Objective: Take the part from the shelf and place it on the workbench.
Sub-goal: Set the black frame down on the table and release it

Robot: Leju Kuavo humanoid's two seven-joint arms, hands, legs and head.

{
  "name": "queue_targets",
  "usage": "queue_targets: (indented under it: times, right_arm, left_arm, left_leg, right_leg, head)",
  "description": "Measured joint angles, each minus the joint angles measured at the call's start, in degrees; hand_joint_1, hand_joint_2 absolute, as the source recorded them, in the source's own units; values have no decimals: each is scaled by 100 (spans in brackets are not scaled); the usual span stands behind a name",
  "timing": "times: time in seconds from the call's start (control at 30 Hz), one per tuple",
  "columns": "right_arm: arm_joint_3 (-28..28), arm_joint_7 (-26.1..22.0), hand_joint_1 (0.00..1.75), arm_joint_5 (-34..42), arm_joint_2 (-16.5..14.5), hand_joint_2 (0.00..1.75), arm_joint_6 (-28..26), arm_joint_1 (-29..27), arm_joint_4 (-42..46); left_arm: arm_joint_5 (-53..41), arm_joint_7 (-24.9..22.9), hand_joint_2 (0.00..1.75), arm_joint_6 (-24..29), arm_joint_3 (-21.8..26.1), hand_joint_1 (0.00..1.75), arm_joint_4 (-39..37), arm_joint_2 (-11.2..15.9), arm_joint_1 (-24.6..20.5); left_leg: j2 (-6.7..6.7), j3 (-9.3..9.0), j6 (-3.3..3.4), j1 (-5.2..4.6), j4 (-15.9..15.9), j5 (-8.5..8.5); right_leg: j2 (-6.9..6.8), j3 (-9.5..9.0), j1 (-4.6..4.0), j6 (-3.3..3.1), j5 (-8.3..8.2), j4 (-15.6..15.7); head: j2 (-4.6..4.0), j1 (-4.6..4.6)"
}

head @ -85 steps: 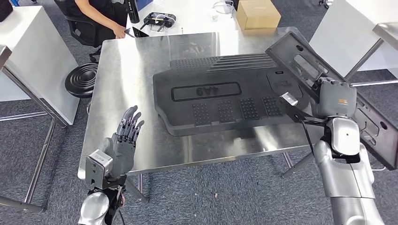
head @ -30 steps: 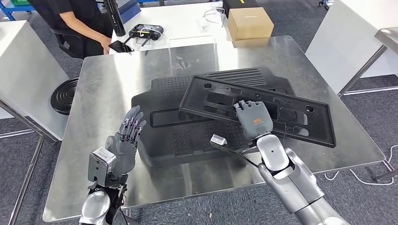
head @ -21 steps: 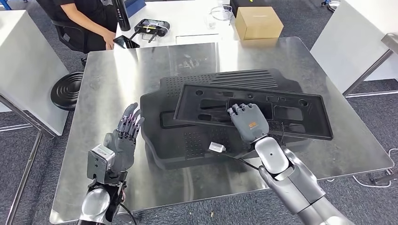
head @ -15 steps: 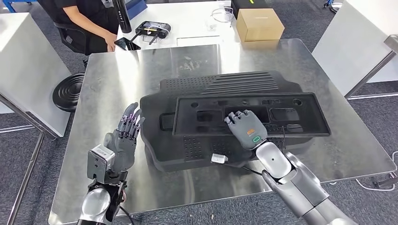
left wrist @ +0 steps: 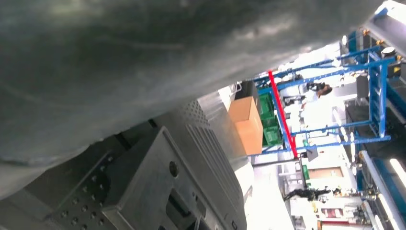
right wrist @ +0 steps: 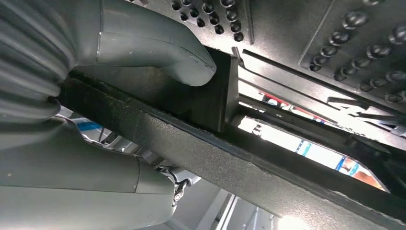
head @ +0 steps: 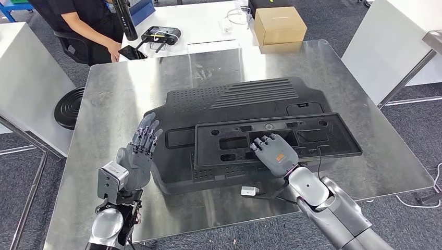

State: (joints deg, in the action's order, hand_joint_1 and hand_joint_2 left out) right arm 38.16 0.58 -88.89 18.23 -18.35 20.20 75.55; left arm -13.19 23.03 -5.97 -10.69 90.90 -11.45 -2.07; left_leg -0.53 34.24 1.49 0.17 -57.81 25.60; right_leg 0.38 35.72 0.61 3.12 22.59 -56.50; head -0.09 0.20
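Lowered since earlier onto the big cover [head: 234,104] mid-frame, the tray [head: 312,136] remains gripped by the right hand [head: 273,152] (release pending), left hand [head: 138,151] spread, holding nothing.

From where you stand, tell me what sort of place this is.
Probably a workshop or robot test lab. A steel workbench carries a large black moulded panel with a black frame part on it, held by the right hand. Blue racking with green bins stands behind.
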Motion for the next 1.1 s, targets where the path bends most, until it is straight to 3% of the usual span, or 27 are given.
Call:
queue_targets:
  times: [0.03,0.07,0.1,0.3,0.77,1.1]
  right_arm:
    - [-35,-22,14,4,0,87,20,-20,-3]
    - [-78,-45,0,13,-1,44,66,-42,-10]
    - [-125,-64,0,29,-4,0,137,-62,-23]
    - [-408,-6,0,136,-73,0,504,-87,-190]
    - [-759,181,0,33,-208,0,295,-203,-345]
    - [-1206,-242,0,804,-325,0,199,-714,537]
  left_arm:
    - [-5,18,0,22,-3,0,0,1,0]
    - [-9,31,0,39,-5,0,1,1,1]
    - [-13,39,0,50,-6,0,1,2,1]
    - [-73,44,0,102,-4,0,2,20,6]
    - [-101,44,0,118,8,0,12,34,51]
    - [-114,44,0,120,23,0,96,34,183]
  left_leg:
    - [0,0,-25,3,1,0]
    - [0,0,-31,3,1,0]
    - [0,0,-31,0,1,0]
    - [0,-22,-26,-37,1,2]
    - [-2,-52,-12,-62,0,7]
    - [-4,-48,-10,-62,0,9]
  right_leg:
    - [0,-1,0,-1,0,-1]
    - [0,-3,0,-1,0,-1]
    - [-1,-5,1,-1,0,-1]
    - [-1,-35,20,1,0,6]
    - [-1,-64,37,5,-2,10]
    - [-1,-62,37,5,0,10]
  head:
    - [0,2]
    - [0,2]
    - [0,3]
    - [0,3]
    - [0,2]
    - [0,3]
